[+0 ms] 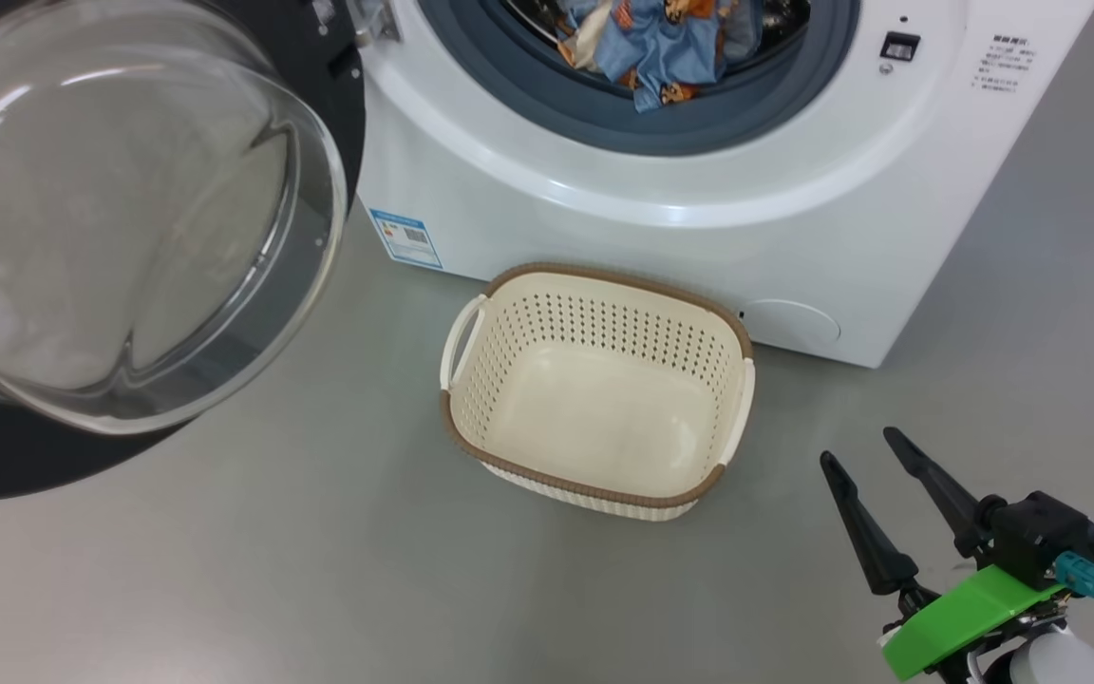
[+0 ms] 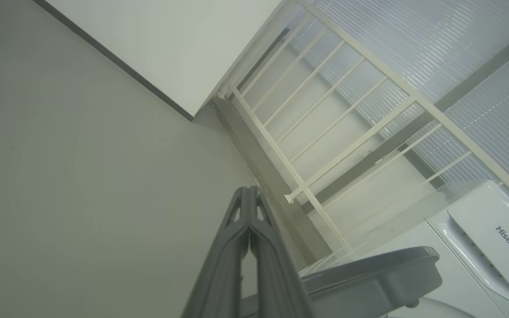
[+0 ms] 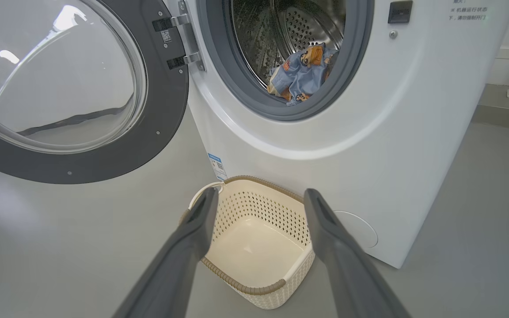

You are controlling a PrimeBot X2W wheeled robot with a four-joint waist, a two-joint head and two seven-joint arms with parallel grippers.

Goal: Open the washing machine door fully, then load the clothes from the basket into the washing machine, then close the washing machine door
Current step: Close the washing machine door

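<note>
**A:** Where is the washing machine door (image 1: 129,237)?

**B:** Upper left of the head view. It is swung wide open, its clear glass bowl bulging toward the camera with the black rim behind. It hangs from the hinge at the left edge of the opening.

**A:** And the clothes (image 1: 661,47)?

**B:** Top centre of the frame, inside the drum of the washing machine (image 1: 699,247). They are a blue bundle with orange cartoon faces, and one fold hangs over the inner lip of the grey gasket (image 1: 746,104).

**A:** The basket (image 1: 604,280)?

**B:** It stands upright on the grey floor (image 1: 224,570) at the centre of the frame, just in front of the machine. The blue label (image 1: 405,237) is to its upper left and the round flap (image 1: 794,323) to its right. Its perforated walls and smooth cream bottom are in plain sight.

**A:** How do the arms stand?

**B:** The right gripper (image 1: 858,445) is at the lower right of the head view, off to the right of the basket and not touching it. Its two dark fingers are spread apart with nothing between them. In the right wrist view they frame the basket. The left gripper (image 2: 249,190) rises from the bottom centre of the left wrist view. Its fingers are pressed together on nothing and point toward a white railing (image 2: 325,132).
</note>
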